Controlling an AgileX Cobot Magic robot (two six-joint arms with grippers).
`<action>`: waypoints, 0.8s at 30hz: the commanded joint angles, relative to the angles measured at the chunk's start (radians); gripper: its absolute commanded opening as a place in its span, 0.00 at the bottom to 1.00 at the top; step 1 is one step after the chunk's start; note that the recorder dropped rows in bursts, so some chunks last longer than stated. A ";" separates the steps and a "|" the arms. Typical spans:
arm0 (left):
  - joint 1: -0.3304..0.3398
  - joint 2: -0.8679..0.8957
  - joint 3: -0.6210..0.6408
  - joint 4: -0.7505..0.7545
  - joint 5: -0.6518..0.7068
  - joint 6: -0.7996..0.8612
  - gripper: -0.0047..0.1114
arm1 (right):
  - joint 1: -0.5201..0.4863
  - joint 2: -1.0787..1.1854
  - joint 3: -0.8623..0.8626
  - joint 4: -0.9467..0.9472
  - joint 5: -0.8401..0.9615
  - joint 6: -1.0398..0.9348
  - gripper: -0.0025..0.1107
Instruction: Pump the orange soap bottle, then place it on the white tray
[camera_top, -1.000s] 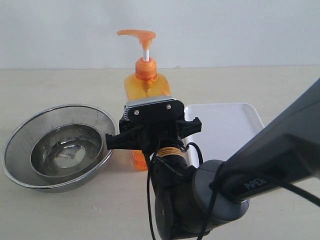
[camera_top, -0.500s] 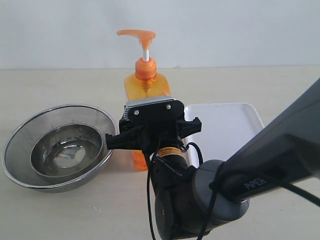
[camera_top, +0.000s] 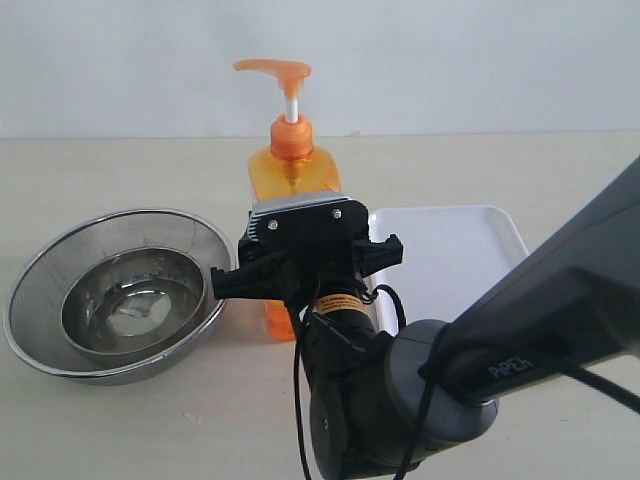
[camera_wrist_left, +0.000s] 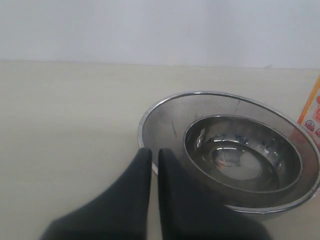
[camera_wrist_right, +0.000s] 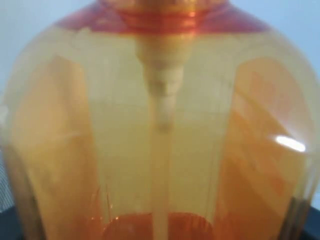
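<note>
The orange soap bottle (camera_top: 295, 175) stands upright on the table, its pump head (camera_top: 275, 68) raised on the white stem. My right gripper (camera_top: 300, 255) is in front of its lower body and hides it. In the right wrist view the bottle (camera_wrist_right: 160, 125) fills the frame, with the right gripper (camera_wrist_right: 160, 225) closed round its sides; only dark finger edges show at the corners. The white tray (camera_top: 450, 250) lies just right of the bottle. My left gripper (camera_wrist_left: 155, 152) is shut on nothing, above and beside the bowl rim. A sliver of the bottle's label (camera_wrist_left: 312, 112) shows in the left wrist view.
A steel mesh bowl (camera_top: 40, 270) with a smaller steel bowl (camera_top: 90, 290) nested inside sits left of the bottle, close to it. In the left wrist view the mesh bowl's rim (camera_wrist_left: 150, 112) lies just beyond the fingertips. The right arm (camera_top: 520, 340) fills the front right.
</note>
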 joint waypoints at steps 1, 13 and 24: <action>0.003 -0.003 0.003 -0.008 0.002 0.054 0.08 | -0.001 -0.007 -0.004 0.001 0.019 0.014 0.02; 0.003 -0.003 0.003 -0.008 0.000 0.065 0.08 | -0.001 -0.007 -0.004 0.001 0.012 0.014 0.02; 0.003 -0.003 0.003 -0.008 0.000 0.065 0.08 | -0.001 -0.007 -0.004 0.001 0.012 0.014 0.02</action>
